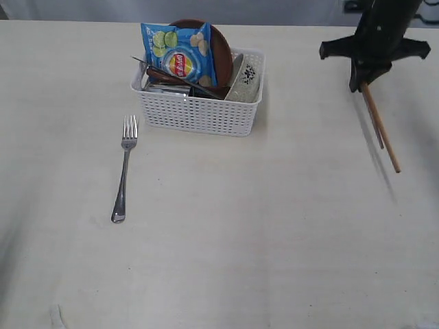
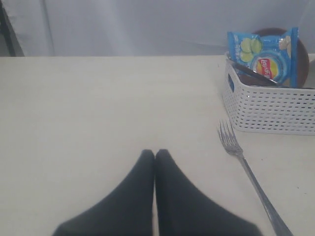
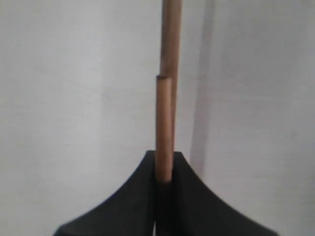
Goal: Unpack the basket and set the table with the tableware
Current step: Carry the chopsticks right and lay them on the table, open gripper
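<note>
A pale cream desk (image 1: 274, 240) with faint wood grain is seen under a grey backdrop. The white lattice basket (image 1: 199, 113) is set toward the far middle of the desk. A blue chips bag (image 1: 180, 58) is propped upright in it. The round brown plate (image 1: 221, 48) is stood on edge behind the bag, and the white patterned bowl (image 1: 245, 79) is tipped against the basket's right end. Dark and steel pieces are lodged under the bag, but they cannot be told apart.

The fork (image 1: 124, 168) is laid flat on the desk near the basket's front left corner, tines toward the basket and handle pointing away, without touching it.

At the far right, the pair of wooden chopsticks (image 1: 381, 133) is pinched at its upper end by the right fingers (image 3: 123, 206), which are narrowed onto the sticks. The sticks are hung slanting downward, one reaching lower than the other, and their shadow is cast apart from the tips.

The left fingers (image 2: 133, 196) are pressed together with nothing between them, over bare desk nearer the fork's handle end than its tines.
</note>
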Controlling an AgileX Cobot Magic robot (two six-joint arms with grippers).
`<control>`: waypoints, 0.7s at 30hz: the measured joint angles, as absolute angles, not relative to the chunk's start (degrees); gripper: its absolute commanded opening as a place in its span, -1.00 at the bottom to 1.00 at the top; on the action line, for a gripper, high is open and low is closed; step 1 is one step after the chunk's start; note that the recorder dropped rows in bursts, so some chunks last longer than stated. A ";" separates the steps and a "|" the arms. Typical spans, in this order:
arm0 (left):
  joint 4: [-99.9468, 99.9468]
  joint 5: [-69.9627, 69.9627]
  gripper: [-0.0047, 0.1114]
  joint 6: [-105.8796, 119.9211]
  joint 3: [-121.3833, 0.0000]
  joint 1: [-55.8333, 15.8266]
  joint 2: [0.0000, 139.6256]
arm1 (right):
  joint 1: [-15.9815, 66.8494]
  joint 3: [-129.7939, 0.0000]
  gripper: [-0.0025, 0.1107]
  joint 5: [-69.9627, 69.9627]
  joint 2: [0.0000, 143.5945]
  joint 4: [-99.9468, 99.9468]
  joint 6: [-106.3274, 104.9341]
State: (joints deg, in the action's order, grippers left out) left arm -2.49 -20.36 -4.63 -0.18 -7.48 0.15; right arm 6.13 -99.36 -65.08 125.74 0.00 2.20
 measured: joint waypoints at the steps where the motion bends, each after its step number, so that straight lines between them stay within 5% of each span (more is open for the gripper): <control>1: -2.49 -20.36 -0.92 -4.63 -0.18 -7.48 0.15 | 5.98 -97.25 -0.96 -63.24 125.74 -0.46 2.33; 12: -2.49 -20.36 -0.92 -4.63 -0.18 -7.48 0.15 | 5.98 -89.47 -0.96 -52.44 126.59 -1.47 5.00; 21: -2.49 -20.36 -0.92 -4.63 -0.18 -7.48 0.15 | 5.98 -89.47 -0.20 -52.44 127.66 -2.06 5.00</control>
State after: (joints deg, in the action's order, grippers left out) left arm -2.49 -20.36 -4.63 -0.18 -7.48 0.15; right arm 5.98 -89.47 -52.44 127.66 -2.06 5.00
